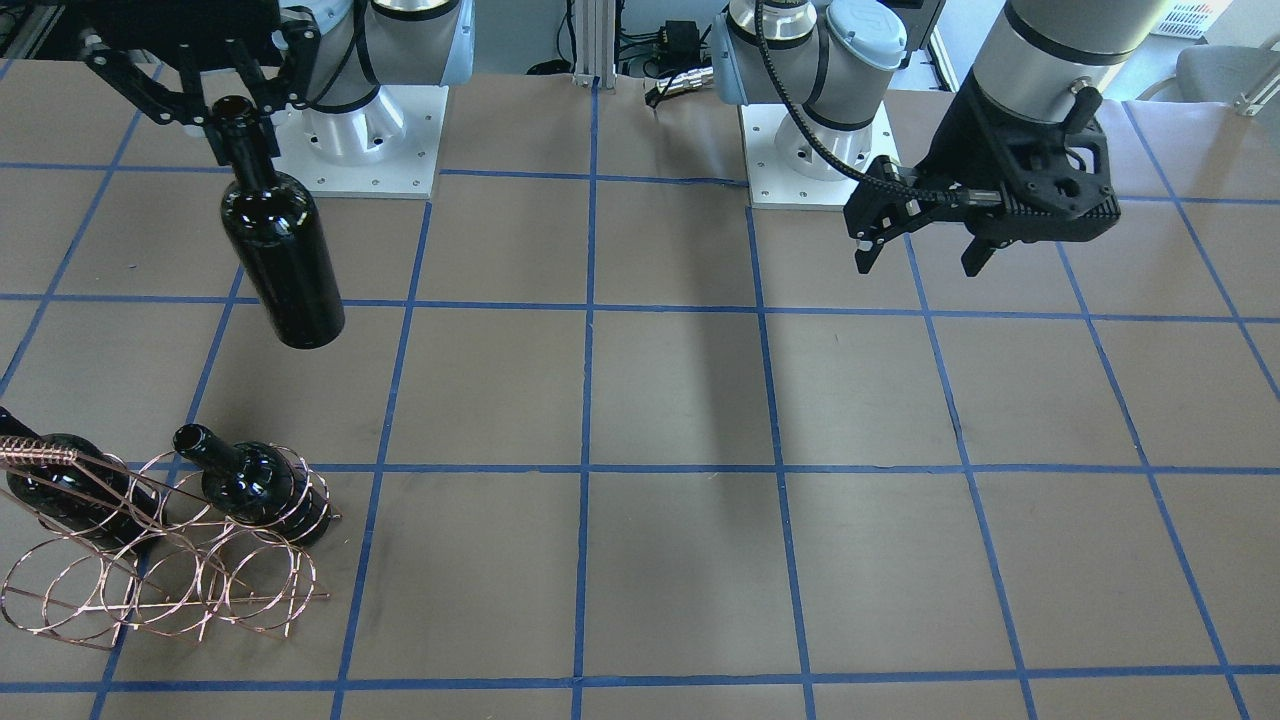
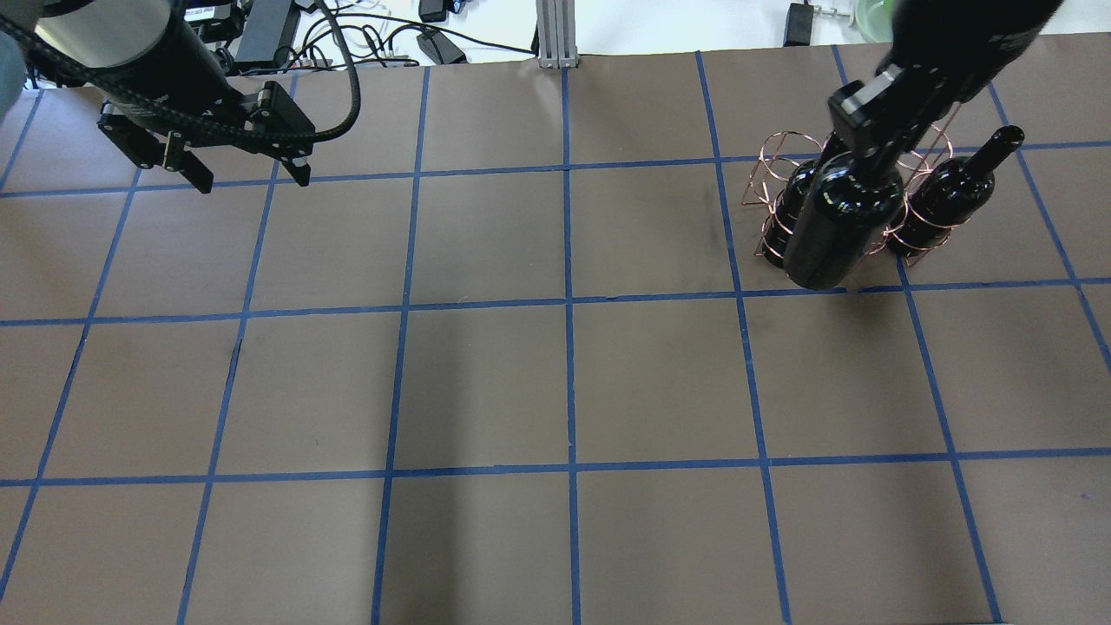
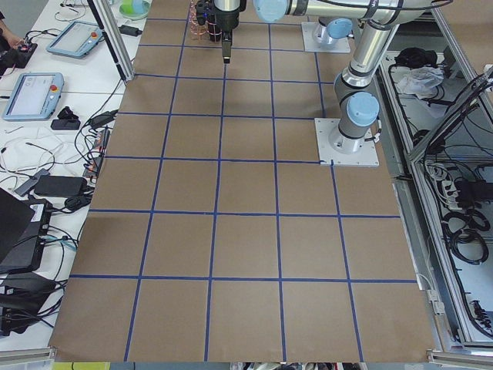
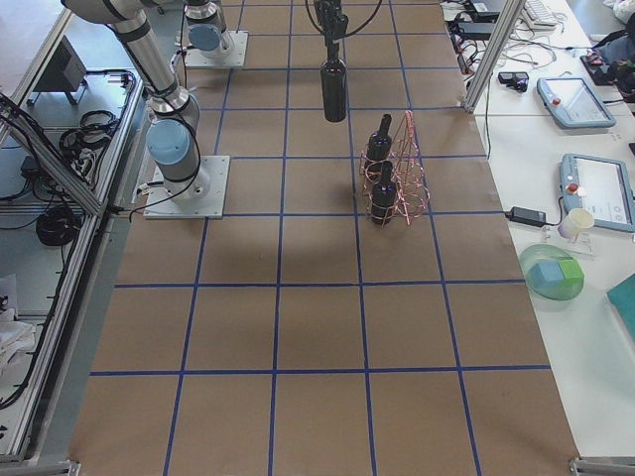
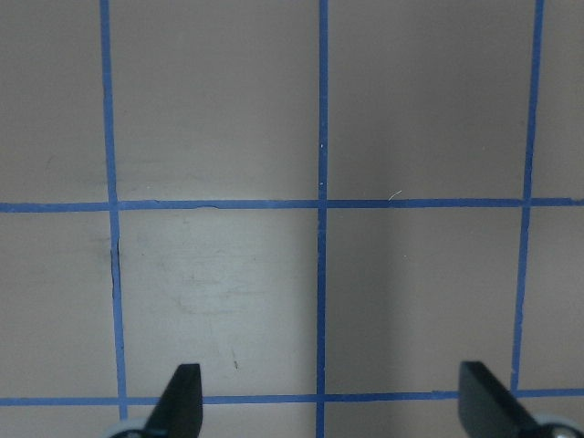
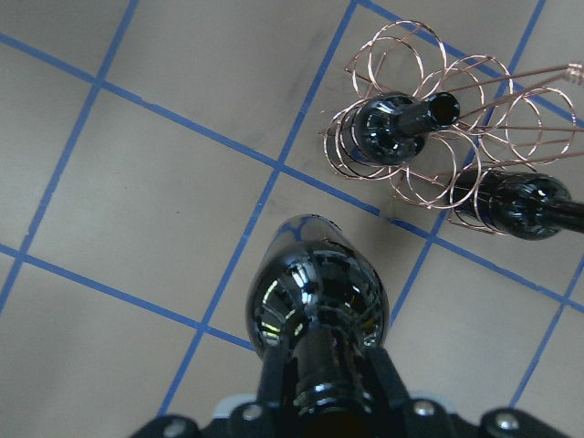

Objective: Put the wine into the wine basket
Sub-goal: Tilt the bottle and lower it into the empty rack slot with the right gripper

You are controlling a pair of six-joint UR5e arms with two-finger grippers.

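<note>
Right gripper (image 1: 236,112) is clamped on the neck of a wine bottle (image 1: 282,255), just below the lipped mouth. In the right wrist-mounted view one finger sits on each side of the neck.

Left gripper (image 1: 918,262) has its jaws spread wide with nothing between them. In the left wrist-mounted view only bare desk shows between the two fingertips.

1. Desk (image 1: 680,400): covered in brown paper and divided into squares by blue tape lines.
2. Left arm: hangs over the robot's left half of the desk, well apart from the basket and all three bottles.
3. Right arm: reaches over the robot's right half of the desk and carries the bottle.
4. Wine basket (image 1: 170,560): a copper wire rack of circular rings with a twisted wire handle. It stands on the desk at the far right side, away from the robot's base.
5. Held wine bottle: dark, glossy, unlabelled. It hangs neck-up and slightly tilted, lifted off the desk. It is near the basket, on the robot's side of it, and outside the rings.
6. Second bottle (image 1: 255,490): stands neck-up inside a basket ring.
7. Third bottle (image 1: 60,490): stands neck-up in a neighbouring ring, partly behind the handle.
</note>
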